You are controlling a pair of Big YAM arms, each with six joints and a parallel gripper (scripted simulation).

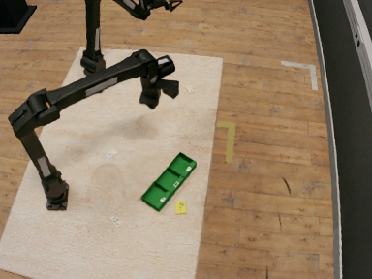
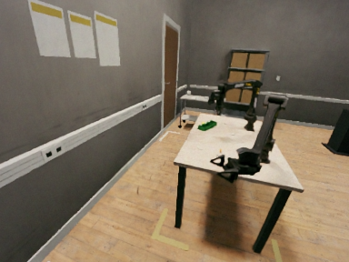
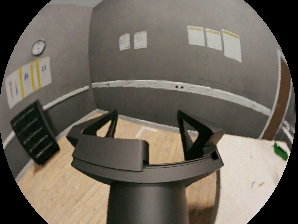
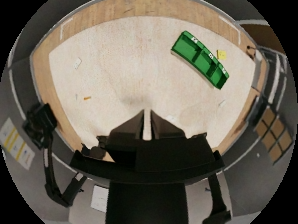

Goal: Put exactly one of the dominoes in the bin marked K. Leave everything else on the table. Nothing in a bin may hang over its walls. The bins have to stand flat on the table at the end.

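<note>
A long green bin point(image 1: 169, 182) point(image 4: 200, 58) point(image 2: 207, 125) with three compartments and small white labels lies near the mat's right edge; it also shows small in the left wrist view point(image 3: 280, 151). I cannot read which compartment is K. Small white dominoes lie on the mat: one point(image 1: 190, 89) far from the bin, one point(image 1: 111, 154) point(image 4: 171, 118) mid-mat, one point(image 1: 115, 221) point(image 4: 221, 103) near the front. My right gripper point(image 1: 149, 101) point(image 4: 147, 112) is shut and empty, hovering high above the mat's middle. My left gripper point(image 1: 172, 4) point(image 2: 223, 168) point(image 3: 147, 112) is open and empty, pointing off the table.
A yellow card point(image 1: 180, 207) point(image 4: 222, 54) lies beside the bin's near end. A tiny orange piece point(image 4: 87, 98) lies on the beige mat point(image 1: 97, 242). Another white piece point(image 4: 77, 63) lies towards the mat's far side. Both arm bases stand along the mat's left side.
</note>
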